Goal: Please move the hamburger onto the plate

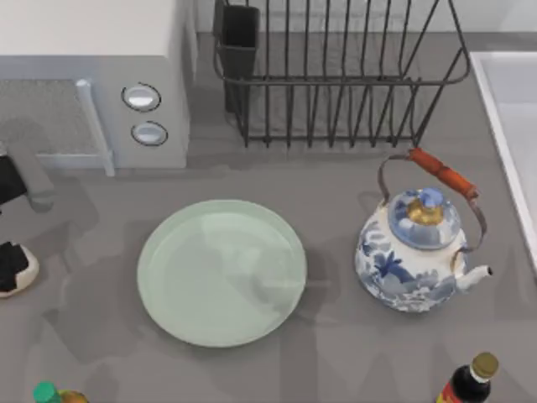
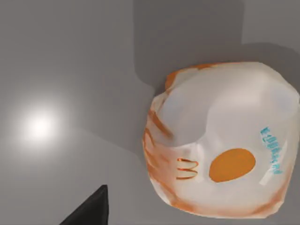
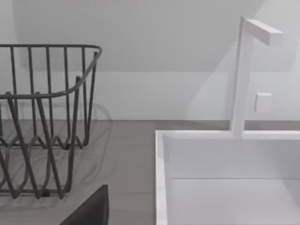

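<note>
Close under the left wrist camera sits the hamburger [image 2: 220, 140], a pale cream bun with orange streaks, an orange disc and small teal lettering on its wrapper-like skin, resting on the grey table [image 2: 70, 70]; one dark fingertip [image 2: 91, 211] of the left gripper juts in at the frame edge, apart from the bun, and the second finger is cut off, so the spread of the fingers cannot be told. From above, the hamburger [image 1: 18, 270] lies at the table's far left edge, half cut off by the frame and partly covered by the dark left gripper [image 1: 10, 264] directly over it; whether the fingers touch it is hard to make out. A grey arm link [image 1: 29, 172] reaches in above it. The plate [image 1: 221, 271], pale mint green, sits well to the right of the hamburger near the table's middle, nothing on it. Right of the plate stands a blue-and-white teapot [image 1: 415, 252] with a red-wrapped wire handle, spout toward the right. Behind the plate are a white microwave [image 1: 92, 80] with two round knobs at left and a dark wire dish rack [image 1: 336, 71] at centre. A white sink [image 1: 512, 126] runs along the right edge. A dark sauce bottle [image 1: 467, 382] and a green-capped bottle [image 1: 52, 393] are clipped by the near edge. Over on the right wrist view, the rack [image 3: 42, 122], the sink basin [image 3: 225, 178] and a white faucet [image 3: 246, 70] appear, with one dark fingertip [image 3: 91, 211] at the frame edge, its partner hidden.
</note>
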Robot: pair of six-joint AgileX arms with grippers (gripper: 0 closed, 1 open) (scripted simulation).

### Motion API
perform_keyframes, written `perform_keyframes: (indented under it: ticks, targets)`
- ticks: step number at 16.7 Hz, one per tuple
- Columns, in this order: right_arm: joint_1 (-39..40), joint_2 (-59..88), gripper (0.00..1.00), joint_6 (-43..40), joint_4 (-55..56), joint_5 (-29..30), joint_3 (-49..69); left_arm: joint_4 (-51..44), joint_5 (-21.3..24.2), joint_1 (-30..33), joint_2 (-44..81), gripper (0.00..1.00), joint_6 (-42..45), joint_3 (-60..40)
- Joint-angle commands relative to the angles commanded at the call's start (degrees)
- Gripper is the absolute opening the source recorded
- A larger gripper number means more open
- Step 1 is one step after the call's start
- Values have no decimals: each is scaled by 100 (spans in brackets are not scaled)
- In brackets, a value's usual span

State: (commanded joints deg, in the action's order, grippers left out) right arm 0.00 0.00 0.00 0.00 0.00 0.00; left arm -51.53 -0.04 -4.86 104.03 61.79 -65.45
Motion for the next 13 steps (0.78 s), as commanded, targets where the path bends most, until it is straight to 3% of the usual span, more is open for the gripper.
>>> perform_keyframes:
  ticks: [6,11,13]
  targets:
    - [0,0,100,0,0,0,0,1172,3,27,673,100,-15,511]
    - [0,0,100,0,0,0,0,1281,5,51,803,100,-34,469]
    - [0,0,100,0,0,0,0,1281,5,51,803,85,-34,469]
